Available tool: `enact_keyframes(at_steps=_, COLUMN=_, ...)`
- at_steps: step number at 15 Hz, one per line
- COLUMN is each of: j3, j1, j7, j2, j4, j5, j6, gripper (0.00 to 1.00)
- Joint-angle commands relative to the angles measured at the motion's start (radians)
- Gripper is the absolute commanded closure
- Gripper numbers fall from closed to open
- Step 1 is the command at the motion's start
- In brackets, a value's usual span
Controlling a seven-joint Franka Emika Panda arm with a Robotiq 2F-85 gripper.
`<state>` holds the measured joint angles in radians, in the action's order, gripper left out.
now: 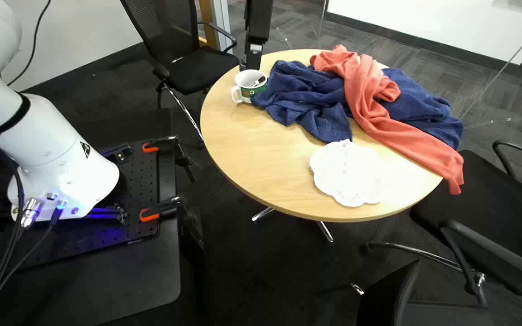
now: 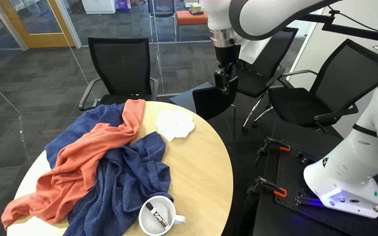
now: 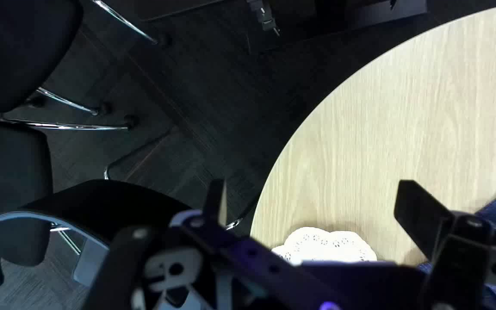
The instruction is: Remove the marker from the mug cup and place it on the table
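Observation:
The mug cup (image 1: 245,93) stands upright on the round light tan table (image 1: 261,154), beside the blue cloth. It is white with a green patterned band, and its white inside shows in an exterior view (image 2: 147,219). The marker (image 2: 156,214), white with a dark cap, lies slanted inside the mug; its dark end also shows in an exterior view (image 1: 259,81). My gripper (image 2: 226,86) hangs high beyond the table's near edge, far from the mug. In the wrist view its fingers (image 3: 311,191) are wide apart with nothing between them. The mug and marker are out of the wrist view.
A blue cloth (image 1: 306,99) and an orange cloth (image 1: 369,108) lie heaped on the table. A flat white doily (image 1: 349,174) lies near the edge, below the gripper in the wrist view (image 3: 325,245). My black gripper shows behind the mug in an exterior view. Black chairs (image 2: 120,68) surround the table.

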<state>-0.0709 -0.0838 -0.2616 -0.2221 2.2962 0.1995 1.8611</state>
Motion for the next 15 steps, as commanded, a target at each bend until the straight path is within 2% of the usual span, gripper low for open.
enact_keyframes(at_steps=1, j3=0.018, j1=0.019, j7=-0.003, j2=0.001, j4=-0.001, j5=0.003, j6=-0.002, gripper=0.0)
enact_keyframes(at_steps=9, j3=0.009, j1=0.037, j7=-0.014, j2=-0.012, j4=0.02, j5=-0.026, j6=0.032, gripper=0.0)
enact_keyframes(at_steps=15, j3=-0.019, j1=0.117, j7=-0.026, j2=-0.04, j4=0.085, j5=-0.174, j6=0.162, gripper=0.0)
